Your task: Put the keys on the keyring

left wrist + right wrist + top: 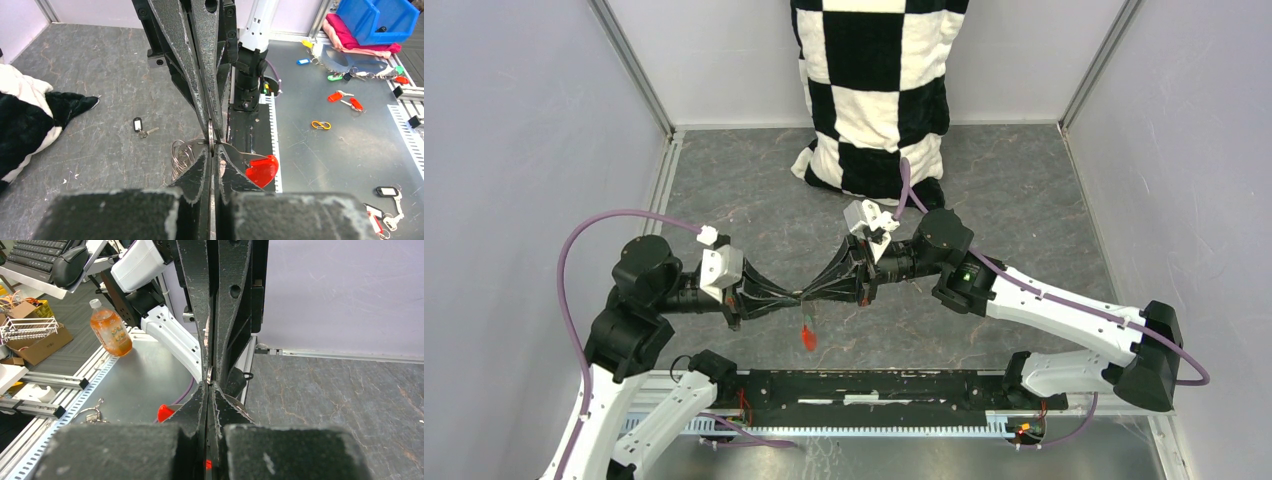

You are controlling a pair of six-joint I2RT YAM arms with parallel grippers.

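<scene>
My left gripper and right gripper meet tip to tip above the grey floor, both shut on the thin silvery ring of the keyring. Its red tag hangs below the tips. In the left wrist view the left gripper pinches the ring edge-on, with silvery coils to the left and the red tag to the right. The right gripper shows the same pinch, with the red tag peeking out on the left. The black-tagged key lies on the floor. No green key shows on the floor.
A black-and-white checkered cushion leans on the back wall. Side walls close in the floor. Beyond the near edge is a metal bench with several tagged keys, one of them green-tagged, a blue bin and a bottle.
</scene>
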